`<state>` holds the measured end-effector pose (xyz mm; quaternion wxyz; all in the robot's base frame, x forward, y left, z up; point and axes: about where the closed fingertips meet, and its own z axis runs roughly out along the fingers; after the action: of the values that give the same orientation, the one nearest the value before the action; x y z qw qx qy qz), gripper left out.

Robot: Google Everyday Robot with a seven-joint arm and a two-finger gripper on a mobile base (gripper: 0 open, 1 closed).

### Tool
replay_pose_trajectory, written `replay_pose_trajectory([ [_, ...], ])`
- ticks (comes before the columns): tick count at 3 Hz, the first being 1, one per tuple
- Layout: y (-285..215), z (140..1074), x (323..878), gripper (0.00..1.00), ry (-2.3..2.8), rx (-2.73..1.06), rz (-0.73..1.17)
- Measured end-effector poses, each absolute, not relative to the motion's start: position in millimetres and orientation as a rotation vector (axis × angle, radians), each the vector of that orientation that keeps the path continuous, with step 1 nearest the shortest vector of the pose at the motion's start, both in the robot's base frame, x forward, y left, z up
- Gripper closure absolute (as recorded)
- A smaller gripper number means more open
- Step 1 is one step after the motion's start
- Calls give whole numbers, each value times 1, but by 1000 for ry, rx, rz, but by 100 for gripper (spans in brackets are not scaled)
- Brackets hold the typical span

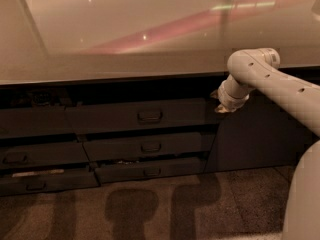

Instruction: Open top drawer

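Note:
The top drawer (110, 118) is the wide dark front just under the counter edge, with a small bar handle (150, 116) at its centre. Its front stands roughly flush with the cabinet face, and a dark gap runs above it. My white arm reaches in from the right. Its gripper (219, 103) is at the drawer's right end, level with the upper part of the front and well to the right of the handle. The gripper is mostly hidden behind the wrist (233, 92).
A pale glossy countertop (150, 39) overhangs the drawers. Two shallower drawers (150, 147) sit below the top one, and more drawers (30, 156) are stacked at the left. A dark cabinet panel (260, 134) is on the right. Below is speckled floor (150, 209).

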<state>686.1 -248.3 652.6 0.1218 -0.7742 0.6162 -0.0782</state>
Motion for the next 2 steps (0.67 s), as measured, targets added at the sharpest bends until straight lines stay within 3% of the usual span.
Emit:
replay_pose_trajectory([
  [2,-252,669,680,100,1803,-2240,-259],
])
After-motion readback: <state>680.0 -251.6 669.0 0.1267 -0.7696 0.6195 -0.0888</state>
